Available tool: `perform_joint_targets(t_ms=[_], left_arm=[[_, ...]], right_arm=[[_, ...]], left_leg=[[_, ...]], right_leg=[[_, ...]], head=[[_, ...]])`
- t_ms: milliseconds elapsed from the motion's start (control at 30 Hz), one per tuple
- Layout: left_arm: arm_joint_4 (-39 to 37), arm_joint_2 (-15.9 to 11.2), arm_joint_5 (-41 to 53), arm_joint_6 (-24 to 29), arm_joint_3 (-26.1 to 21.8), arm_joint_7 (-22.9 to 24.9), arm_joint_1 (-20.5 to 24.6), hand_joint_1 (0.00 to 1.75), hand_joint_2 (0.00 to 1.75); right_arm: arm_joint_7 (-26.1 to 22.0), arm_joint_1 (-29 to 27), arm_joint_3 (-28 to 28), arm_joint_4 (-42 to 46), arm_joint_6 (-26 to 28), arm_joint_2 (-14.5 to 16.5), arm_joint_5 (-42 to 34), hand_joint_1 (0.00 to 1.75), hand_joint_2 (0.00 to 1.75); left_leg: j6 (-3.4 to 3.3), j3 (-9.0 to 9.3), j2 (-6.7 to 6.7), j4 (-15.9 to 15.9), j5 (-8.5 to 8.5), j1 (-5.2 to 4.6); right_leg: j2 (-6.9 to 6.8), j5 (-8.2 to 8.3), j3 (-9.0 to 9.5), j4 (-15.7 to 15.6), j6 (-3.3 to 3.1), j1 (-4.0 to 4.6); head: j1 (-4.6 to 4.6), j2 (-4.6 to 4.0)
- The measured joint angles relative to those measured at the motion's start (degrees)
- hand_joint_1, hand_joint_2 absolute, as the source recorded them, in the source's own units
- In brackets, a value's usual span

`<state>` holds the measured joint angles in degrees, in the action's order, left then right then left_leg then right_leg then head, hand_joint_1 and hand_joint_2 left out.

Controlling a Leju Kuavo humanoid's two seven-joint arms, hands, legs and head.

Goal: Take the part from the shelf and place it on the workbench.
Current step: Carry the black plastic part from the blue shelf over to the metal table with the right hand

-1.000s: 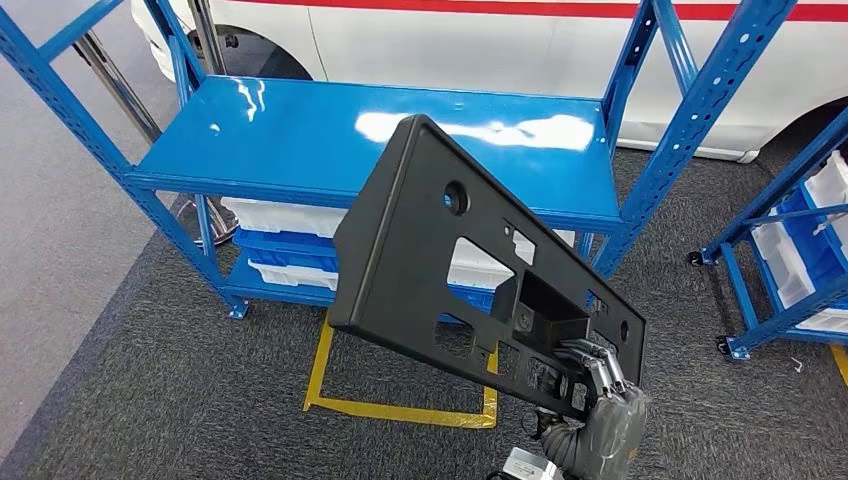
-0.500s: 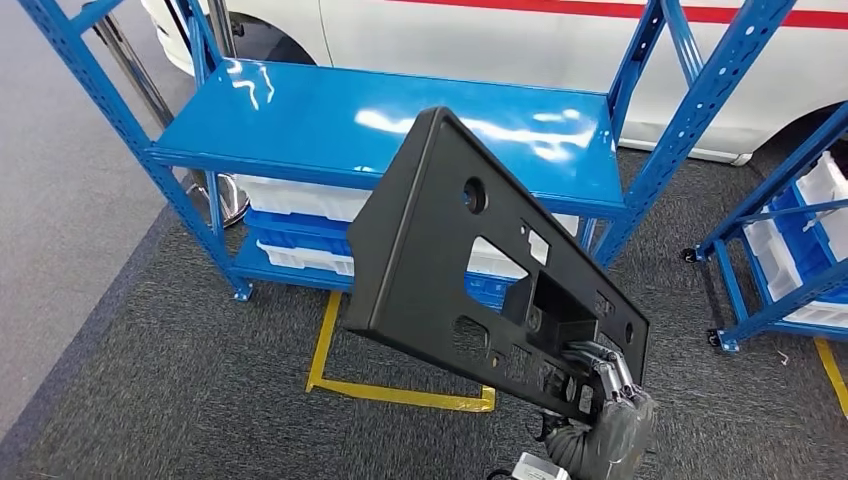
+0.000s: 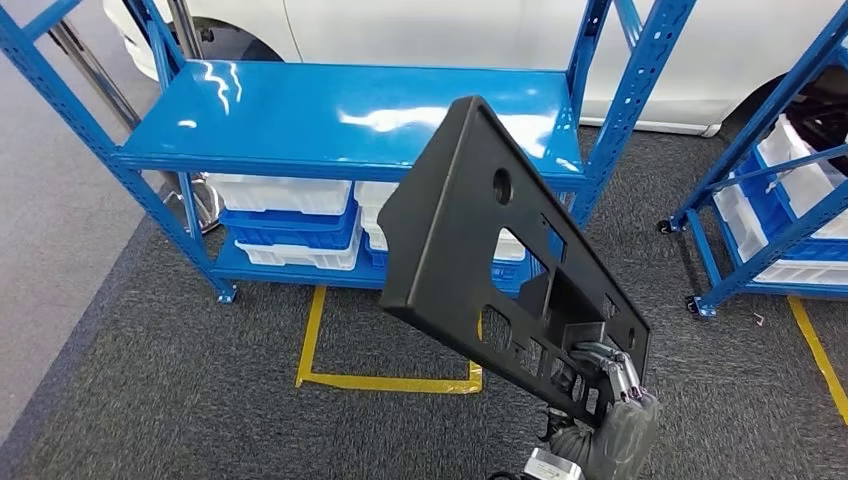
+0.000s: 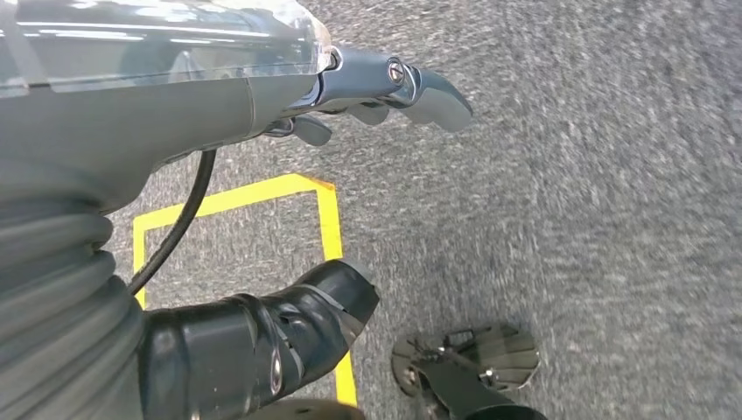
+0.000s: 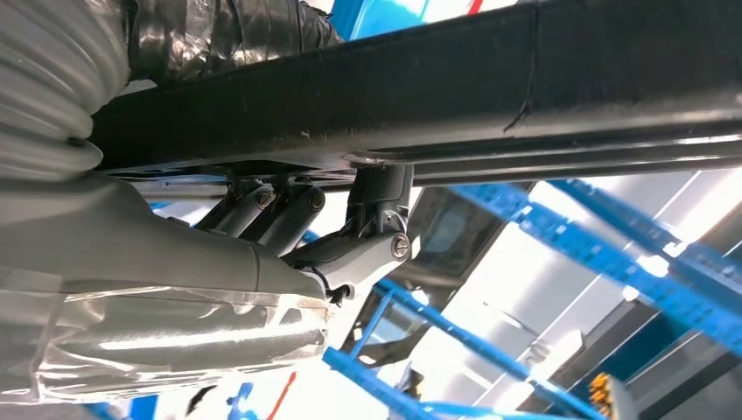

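The part (image 3: 480, 230) is a large flat black plastic panel with round and rectangular cutouts, held tilted in the air in front of the blue shelf (image 3: 330, 110). My right hand (image 3: 615, 400) grips it near its lower right corner from below, fingers hooked into a cutout. In the right wrist view the fingers (image 5: 367, 236) reach into a cutout of the dark part (image 5: 525, 70). My left hand (image 4: 219, 114) hangs over the grey carpet, thumb and fingers apart, holding nothing.
The blue shelf's top board is bare; white and blue bins (image 3: 280, 195) sit on its lower level. A second blue rack with bins (image 3: 780, 200) stands at the right. Yellow tape (image 3: 380, 380) marks a square on the carpet. A white car (image 3: 420, 30) is behind.
The whole view has swung to the right, so the shelf sits further left in the picture. The part stays in my right hand's grip, slightly more upright.
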<state>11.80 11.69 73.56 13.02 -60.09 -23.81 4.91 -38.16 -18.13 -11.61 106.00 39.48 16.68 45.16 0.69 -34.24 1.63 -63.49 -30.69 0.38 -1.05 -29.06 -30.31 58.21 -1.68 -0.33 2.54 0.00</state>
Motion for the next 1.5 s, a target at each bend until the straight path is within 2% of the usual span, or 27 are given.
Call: perform_joint_targets(t_ms=[67,100,133,200,267,333,400,467,500,533,600,667,733,800,833,900,933,1000,1067,1133,1167,1200,1267,1300,1367,1433,1500], left_arm=[[0.0,0.0,0.0,0.0,0.0,0.1,-0.1,0.0,1.75],[0.0,0.0,0.0,0.0,0.0,0.1,-0.1,0.0,1.75],[0.0,0.0,0.0,0.0,0.0,0.1,-0.2,0.0,1.75],[0.0,0.0,0.0,0.0,0.0,0.1,-0.2,0.0,1.75],[0.0,0.0,0.0,0.0,-0.1,0.1,-0.2,0.0,1.75],[0.0,-0.1,0.0,0.1,-0.2,0.1,-0.2,0.0,1.75],[0.0,0.0,0.0,0.1,-0.3,0.1,-0.1,0.0,1.75],[0.0,0.0,0.0,0.1,-0.3,0.1,0.1,0.0,1.75],[0.0,0.1,0.0,0.1,-0.3,0.1,0.0,0.0,1.75],[0.0,0.1,0.0,0.1,-0.3,0.1,0.0,0.0,1.75],[0.0,0.1,0.0,0.1,-0.4,0.1,-0.2,0.0,1.75],[0.0,0.1,0.0,0.1,-0.4,0.1,-0.2,0.0,1.75],[0.0,0.1,0.0,0.1,-0.5,0.1,-0.1,0.0,1.75],[0.0,0.1,0.0,0.1,-0.6,0.1,-0.1,0.0,1.75],[0.0,0.1,0.0,0.1,-0.7,0.1,-0.1,0.0,1.75],[0.0,0.1,0.0,0.1,-0.9,0.1,0.0,0.0,1.75],[0.0,0.1,0.0,0.1,-0.9,0.1,0.0,0.0,1.75],[0.0,0.1,0.0,0.1,-1.0,0.1,0.1,0.0,1.75],[0.0,0.1,0.0,0.1,-1.1,0.1,0.0,0.0,1.75],[0.0,0.1,0.0,0.1,-1.2,0.1,-0.2,0.0,1.75],[0.0,0.1,0.0,0.1,-1.2,0.1,-0.2,0.0,1.75],[0.0,0.1,0.0,0.1,-1.2,0.1,-0.3,0.0,1.75],[0.0,0.1,0.0,0.1,-1.2,0.1,-0.3,0.0,1.75],[0.0,0.1,0.0,0.1,-1.2,0.1,-0.3,0.0,1.75],[0.0,0.1,0.1,0.1,-1.3,0.0,-0.1,0.0,1.75],[0.0,0.1,0.1,0.1,-1.3,0.0,0.0,0.0,1.75],[0.0,0.1,0.1,0.1,-1.3,0.0,0.0,0.0,1.75]], right_arm=[[0.1,0.0,0.0,0.0,0.0,0.0,-0.1,1.75,1.75],[0.1,0.0,0.0,0.0,0.0,0.0,-0.1,1.75,1.75],[0.2,0.0,0.0,0.0,0.0,0.0,-0.1,1.75,1.75],[0.2,0.0,0.0,0.0,0.0,0.0,-0.2,1.75,1.75],[0.3,0.0,-0.1,0.0,0.0,0.0,-0.2,1.75,1.75],[0.2,0.0,-0.1,0.0,0.0,0.0,-0.3,1.75,1.75],[0.1,-0.1,-0.1,0.1,0.1,0.0,-0.5,1.75,1.75],[0.0,-0.2,-0.1,0.2,0.1,0.0,-0.9,1.75,1.75],[-0.1,-0.2,-0.1,0.3,0.1,-0.1,-1.0,1.75,1.75],[-0.1,-0.2,-0.1,0.3,0.1,-0.1,-1.1,1.75,1.75],[-0.2,-0.2,-0.1,0.4,0.1,-0.1,-1.2,1.75,1.75],[-0.4,-0.3,0.0,0.4,0.1,-0.1,-1.4,1.75,1.75],[-0.8,-0.3,0.0,0.4,0.1,-0.1,-1.7,1.75,1.75],[-1.1,-0.4,0.0,0.6,0.1,0.0,-1.9,1.75,1.75],[-1.3,-0.5,0.0,0.7,0.1,0.0,-2.1,1.75,1.75],[-1.4,-0.7,0.1,1.1,0.2,0.1,-2.3,1.75,1.75],[-1.4,-0.9,0.2,1.3,0.2,0.2,-2.4,1.75,1.75],[-1.5,-1.1,0.3,1.7,0.2,0.3,-2.4,1.75,1.75],[-1.5,-1.1,0.3,1.9,0.2,0.4,-2.4,1.75,1.75],[-1.5,-1.1,0.3,1.9,0.2,0.4,-2.4,1.75,1.75],[-1.5,-1.1,0.4,1.9,0.2,0.4,-2.4,1.75,1.75],[-1.5,-1.1,0.4,1.9,0.2,0.4,-2.4,1.75,1.75],[-1.5,-1.1,0.4,2.0,0.2,0.4,-2.4,1.75,1.75],[-1.5,-1.1,0.4,2.0,0.2,0.5,-2.3,1.75,1.75],[-1.5,-1.2,0.4,2.1,0.2,0.5,-2.2,1.75,1.75],[-1.5,-1.3,0.6,2.2,0.2,0.5,-2.2,1.75,1.75],[-1.5,-1.4,0.7,2.4,0.2,0.5,-2.2,1.75,1.75]], left_leg=[[0.29,-2.82,-0.89,-7.4,-4.0,0.11],[0.35,-3.77,-1.01,-10.1,-4.78,0.15],[0.35,-3.82,-1.06,-10.9,-4.34,0.17],[0.13,-1.01,-1.46,-5.9,-0.66,0.19],[-0.33,2.71,-3.48,1.3,2.2,0.17],[-0.58,4.25,-4.91,4.5,2.6,0.1],[-0.66,4.57,-4.1,5.6,2.64,0.22],[-1.15,4.92,-2.9,6.8,2.84,0.53],[-1.44,5.04,-2.25,7.3,2.94,0.7],[-1.68,5.01,-1.64,7.4,3.01,0.68],[-1.84,4.93,-0.23,7.3,2.95,0.69],[-1.76,5.01,1.07,7.1,2.75,0.72],[-1.35,5.23,2.15,6.7,2.25,0.79],[-0.65,5.3,3.04,6.1,1.63,0.56],[-0.37,5.27,3.51,5.9,1.44,0.37],[0.07,5.31,4.56,5.8,1.29,0.27],[0.29,5.28,4.31,5.6,0.9,0.38],[0.64,4.02,1.9,2.4,-1.61,0.67],[0.74,0.71,-0.62,-5.0,-5.54,0.79],[0.72,-2.02,-1.08,-10.7,-7.01,0.79],[0.63,-2.09,-1.14,-10.6,-6.03,0.79],[0.49,-1.14,-1.32,-8.3,-4.08,0.8],[0.09,1.98,-3.3,-0.8,-0.04,0.85],[-0.04,3.17,-4.48,2.1,0.93,0.88],[-0.24,3.96,-5.81,4.3,1.02,0.78],[-0.71,4.09,-4.74,4.8,1.41,0.82],[-1.44,4.17,-3.31,5.5,1.97,0.93]], right_leg=[[0.86,0.37,-0.59,0.1,-0.32,0.08],[1.37,0.47,-0.83,0.3,-0.34,0.12],[1.92,0.52,-1.0,0.4,-0.32,0.15],[3.11,0.54,-1.12,0.7,-0.28,0.15],[4.24,0.61,-1.32,0.9,-0.03,0.14],[5.25,0.97,-1.74,0.9,0.64,-0.01],[6.04,1.31,-2.1,0.8,1.4,-0.05],[4.6,0.31,-2.9,2.1,1.98,0.12],[3.41,-1.16,-4.04,4.4,2.24,0.15],[2.32,-2.95,-5.66,7.8,2.5,0.04],[1.7,-5.68,-9.18,15.0,3.01,-0.33],[1.41,-4.53,-9.73,16.0,3.42,-0.74],[-0.18,-0.63,-6.44,9.3,3.58,-0.98],[-2.4,1.48,-3.5,3.0,3.24,-0.62],[-2.93,1.47,-3.16,1.8,2.93,-0.4],[-2.05,1.45,-3.52,1.7,2.15,-0.24],[-1.44,1.58,-3.59,1.6,1.8,-0.24],[-0.36,1.88,-3.62,1.2,1.06,-0.41],[0.8,2.04,-3.7,1.2,0.64,-0.41],[2.26,2.1,-3.73,1.3,0.52,-0.28],[3.06,2.11,-3.71,1.4,0.51,-0.24],[3.86,2.11,-3.68,1.5,0.52,-0.24],[5.3,2.09,-3.74,1.8,0.67,-0.2],[5.92,2.14,-3.96,2.1,0.88,-0.2],[7.06,2.48,-4.55,2.2,1.69,-0.33],[7.55,2.83,-4.92,2.1,2.56,-0.44],[5.11,1.21,-5.97,4.3,3.08,-0.22]], head=[[-0.01,0.0],[0.0,0.0],[-0.01,0.0],[-0.01,0.0],[0.01,0.0],[0.0,0.0],[-0.03,0.0],[0.07,0.0],[0.15,0.0],[0.23,0.0],[0.28,0.0],[0.28,0.0],[0.3,0.0],[0.27,0.0],[0.24,0.0],[0.2,0.0],[0.22,0.0],[0.22,0.0],[0.2,0.0],[0.21,0.0],[0.21,0.0],[0.2,0.0],[0.2,0.0],[0.21,0.0],[0.23,0.0],[0.25,0.0],[0.46,0.0]])
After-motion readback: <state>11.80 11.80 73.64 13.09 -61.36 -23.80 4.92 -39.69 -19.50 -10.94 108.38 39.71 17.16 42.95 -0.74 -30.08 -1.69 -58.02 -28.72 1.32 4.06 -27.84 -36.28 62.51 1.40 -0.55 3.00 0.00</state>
